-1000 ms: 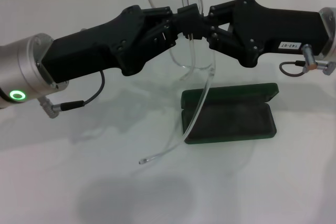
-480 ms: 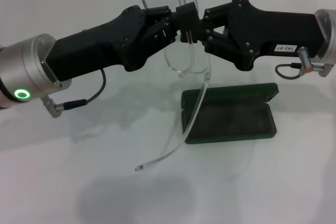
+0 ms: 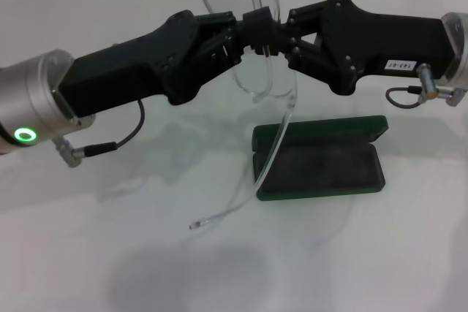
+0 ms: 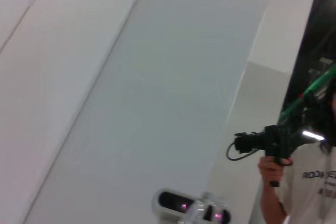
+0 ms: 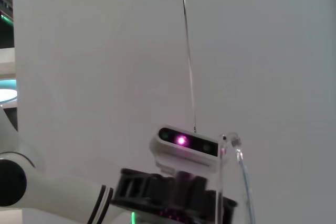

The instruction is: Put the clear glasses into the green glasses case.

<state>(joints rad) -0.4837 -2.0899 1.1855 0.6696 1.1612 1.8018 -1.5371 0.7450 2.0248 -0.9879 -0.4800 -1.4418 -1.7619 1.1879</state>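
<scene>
Above the open, dark-lined green glasses case (image 3: pixel 319 159), both matte black pincers (image 3: pixel 257 33) pinch the clear glasses (image 3: pixel 262 71).

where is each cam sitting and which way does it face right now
Head view: on the robot's head, looking forward and down at left gripper and right gripper meeting at the clear glasses above the open green glasses case.
Left wrist view: faces outward at a wall panel and a person.
Right wrist view: faces the left gripper and its wrist camera; shares the glasses with head view.
</scene>
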